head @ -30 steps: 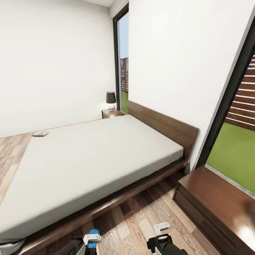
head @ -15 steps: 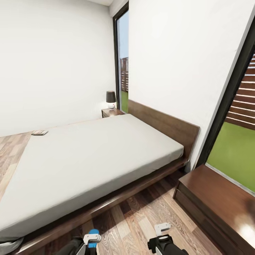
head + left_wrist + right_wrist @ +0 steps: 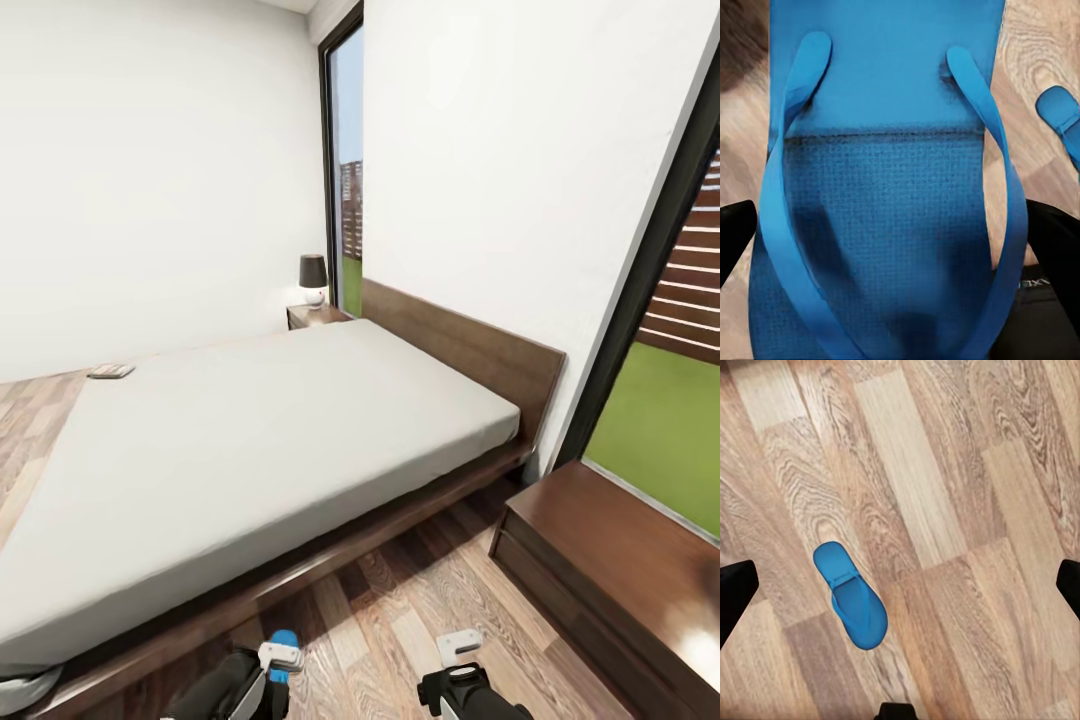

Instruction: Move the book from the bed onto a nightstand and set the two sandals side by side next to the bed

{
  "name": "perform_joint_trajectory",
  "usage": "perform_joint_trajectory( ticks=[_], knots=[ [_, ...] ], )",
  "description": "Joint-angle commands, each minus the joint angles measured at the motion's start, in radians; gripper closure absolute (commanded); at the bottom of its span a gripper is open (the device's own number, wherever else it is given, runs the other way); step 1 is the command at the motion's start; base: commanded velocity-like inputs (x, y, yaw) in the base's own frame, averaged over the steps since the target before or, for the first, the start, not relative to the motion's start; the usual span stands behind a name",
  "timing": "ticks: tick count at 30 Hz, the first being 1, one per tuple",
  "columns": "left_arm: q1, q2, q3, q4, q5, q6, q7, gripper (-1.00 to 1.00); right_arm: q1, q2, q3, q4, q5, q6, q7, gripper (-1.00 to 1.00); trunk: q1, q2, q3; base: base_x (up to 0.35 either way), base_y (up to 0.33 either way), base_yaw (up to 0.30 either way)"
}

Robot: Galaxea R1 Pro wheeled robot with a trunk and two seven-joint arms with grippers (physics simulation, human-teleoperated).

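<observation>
Sandals split up: 1 sandal (image 3: 881,187) sits clamped between the left gripper's (image 3: 272,668) jaws, just off the bed (image 3: 250,440); the other sandal (image 3: 851,596) lies flat on the floor (image 3: 945,472) beneath the empty, wide-open right gripper (image 3: 458,655); best to lower gently, aligned parallel, just beside its mate.

Book (image 3: 111,371) on bed's (image 3: 250,440) far corner

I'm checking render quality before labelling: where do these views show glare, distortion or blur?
Head view: wide-angle stretch tilts the window frame, and a bright glare spot sits on the near nightstand. Left wrist view: the held sandal is so close that its texture looks soft. Right wrist view: the floor grain and the other sandal are sharp.
</observation>
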Motion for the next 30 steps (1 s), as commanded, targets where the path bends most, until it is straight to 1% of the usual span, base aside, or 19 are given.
perform_joint_trajectory(
  ticks=[1, 3, 4, 5, 6, 9, 10, 13, 16, 17, 19, 20, 23, 24, 27, 28, 30],
  knots=[
    [0.002, 0.002, -0.052, -0.059, -0.003, 0.051, 0.012, 1.0, 0.0, 0.0, 0.007, -0.002, 0.001, 0.008, -0.005, -1.0, 0.004, -0.008, -0.004, 0.0, 0.0, 0.0],
    [0.003, 0.004, -0.1, -0.13, -0.007, 0.094, 0.016, 1.0, 0.0, 0.0, 0.007, -0.002, 0.001, 0.008, -0.005, -1.0, 0.004, -0.008, -0.004, 0.0, 0.0, 0.0],
    [0.004, 0.006, -0.146, -0.211, -0.009, 0.131, 0.019, 1.0, 0.0, 0.0, 0.007, -0.001, 0.001, 0.008, -0.005, -1.0, 0.004, -0.008, -0.004, 0.0, 0.0, 0.0],
    [0.005, 0.006, -0.165, -0.252, -0.011, 0.149, 0.02, 1.0, 0.0, 0.0, 0.007, -0.001, 0.001, 0.008, -0.005, -1.0, 0.004, -0.008, -0.004, 0.0, 0.0, 0.0],
    [0.007, 0.008, -0.195, -0.323, -0.013, 0.181, 0.021, 1.0, 0.0, 0.0, 0.007, -0.001, 0.001, 0.008, -0.005, -1.0, 0.004, -0.008, -0.004, 0.0, 0.0, 0.0],
    [0.009, 0.009, -0.226, -0.408, -0.016, 0.218, 0.022, 1.0, 0.0, 0.0, 0.007, -0.001, 0.002, 0.007, -0.005, -1.0, 0.004, -0.008, -0.004, 0.0, 0.0, 0.0],
    [0.01, 0.01, -0.231, -0.421, -0.016, 0.224, 0.022, 1.0, 0.0, 0.0, 0.007, -0.001, 0.002, 0.007, -0.005, -1.0, 0.004, -0.008, -0.004, 0.0, 0.0, 0.0],
    [0.011, 0.01, -0.244, -0.452, -0.018, 0.236, 0.023, 1.0, 0.0, 0.0, 0.008, -0.001, 0.003, 0.006, -0.005, -1.0, 0.015, -0.029, -0.014, 0.0, 0.0, 0.0],
    [0.012, 0.01, -0.258, -0.463, -0.019, 0.241, 0.023, 1.0, 0.0, -0.001, 0.007, -0.001, 0.003, 0.006, -0.005, -1.0, 0.027, -0.05, -0.023, 0.0, 0.0, 0.0],
    [0.012, 0.01, -0.273, -0.468, -0.019, 0.243, 0.022, 1.0, 0.0, -0.002, 0.007, -0.001, 0.004, 0.007, -0.005, -1.0, 0.031, -0.057, -0.026, 0.0, 0.0, 0.0],
    [0.013, 0.011, -0.289, -0.47, -0.019, 0.245, 0.022, 1.0, 0.0, -0.006, 0.007, -0.001, 0.004, 0.007, -0.005, -1.0, 0.038, -0.071, -0.032, 0.0, 0.0, 0.0],
    [0.013, 0.011, -0.305, -0.472, -0.019, 0.246, 0.021, 1.0, 0.0, -0.01, 0.006, -0.001, 0.004, 0.007, -0.005, -1.0, 0.042, -0.078, -0.036, 0.0, 0.0, 0.0],
    [0.013, 0.011, -0.332, -0.475, -0.02, 0.248, 0.021, 1.0, 0.0, -0.014, 0.005, -0.001, 0.004, 0.007, -0.005, -1.0, 0.054, -0.099, -0.045, 0.0, 0.0, 0.0],
    [0.013, 0.011, -0.353, -0.476, -0.019, 0.254, 0.021, 1.0, 0.0, -0.015, 0.005, -0.001, 0.004, 0.006, -0.005, -1.0, 0.058, -0.106, -0.048, 0.0, 0.0, 0.0],
    [0.013, 0.011, -0.386, -0.481, -0.017, 0.263, 0.02, 1.0, 0.0, -0.017, 0.004, -0.001, 0.004, 0.005, -0.006, -1.0, 0.069, -0.127, -0.058, 0.0, 0.0, 0.0],
    [0.013, 0.011, -0.406, -0.491, -0.016, 0.268, 0.021, 1.0, 0.0, -0.017, 0.004, -0.002, 0.004, 0.004, -0.006, -1.0, 0.073, -0.134, -0.061, 0.0, 0.0, 0.0],
    [0.014, 0.011, -0.423, -0.508, -0.016, 0.271, 0.022, 1.0, 0.0, -0.018, 0.004, -0.002, 0.004, 0.002, -0.006, -1.0, 0.081, -0.148, -0.067, 0.0, 0.0, 0.0]
  ],
)
